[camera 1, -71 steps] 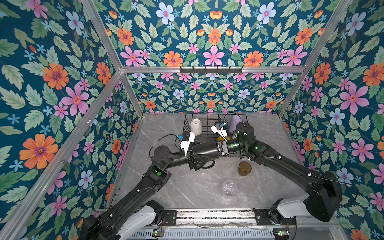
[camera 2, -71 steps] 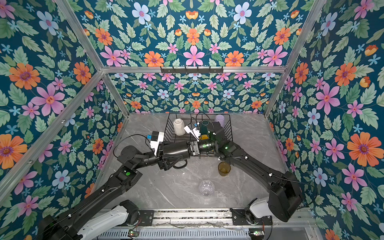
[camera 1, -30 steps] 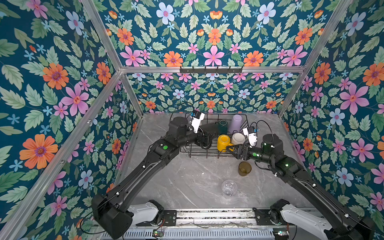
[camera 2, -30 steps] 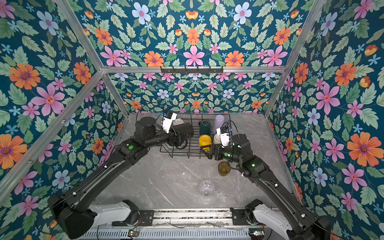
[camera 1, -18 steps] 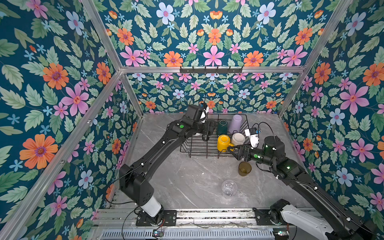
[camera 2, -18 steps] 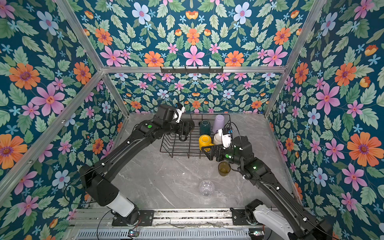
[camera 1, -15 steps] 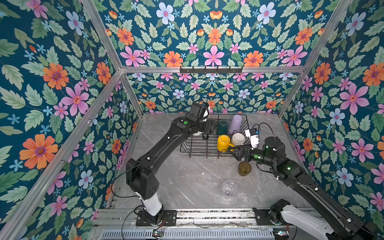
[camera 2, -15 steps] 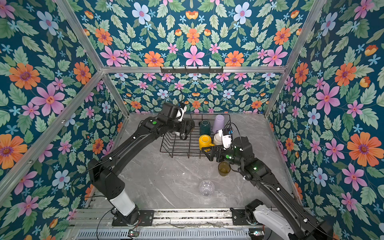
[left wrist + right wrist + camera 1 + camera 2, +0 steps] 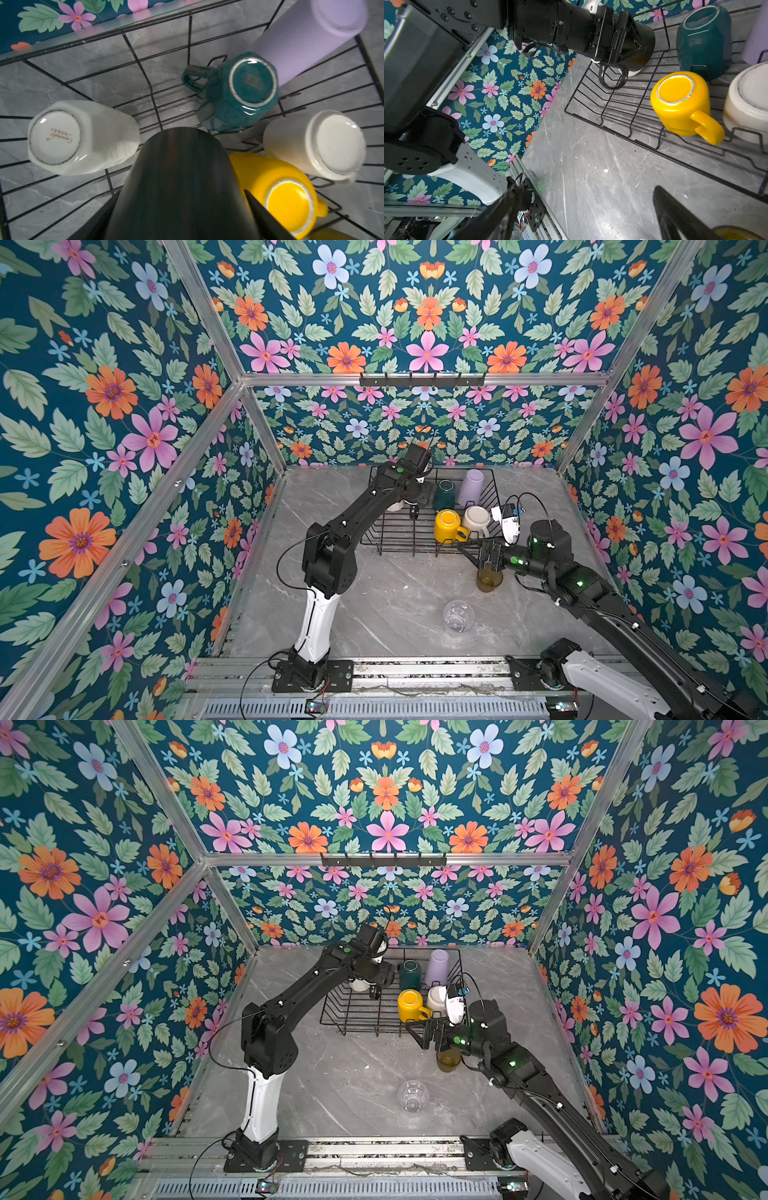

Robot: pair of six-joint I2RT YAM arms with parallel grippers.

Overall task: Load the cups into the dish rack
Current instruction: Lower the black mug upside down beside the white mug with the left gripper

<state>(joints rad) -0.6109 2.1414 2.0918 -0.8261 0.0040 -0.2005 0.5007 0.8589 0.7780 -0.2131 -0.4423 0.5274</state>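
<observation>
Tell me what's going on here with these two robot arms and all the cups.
Two arms are loading cups into the black wire dish rack. The left gripper holds a black mug over it, beside five upside-down cups: white mug, dark green mug, lilac tumbler, yellow mug, cream mug. The right gripper hangs open close to an olive-brown tumbler on the table. A clear glass waits nearby.

Teal floral wallpaper (image 9: pixel 424 352) is covering every wall, with aluminium frame bars (image 9: pixel 291 379) running along the corners. A black hook rail (image 9: pixel 422 380) is hanging on the back bar. A grey marbled tabletop (image 9: pixel 395 605) is lying evenly lit below.
</observation>
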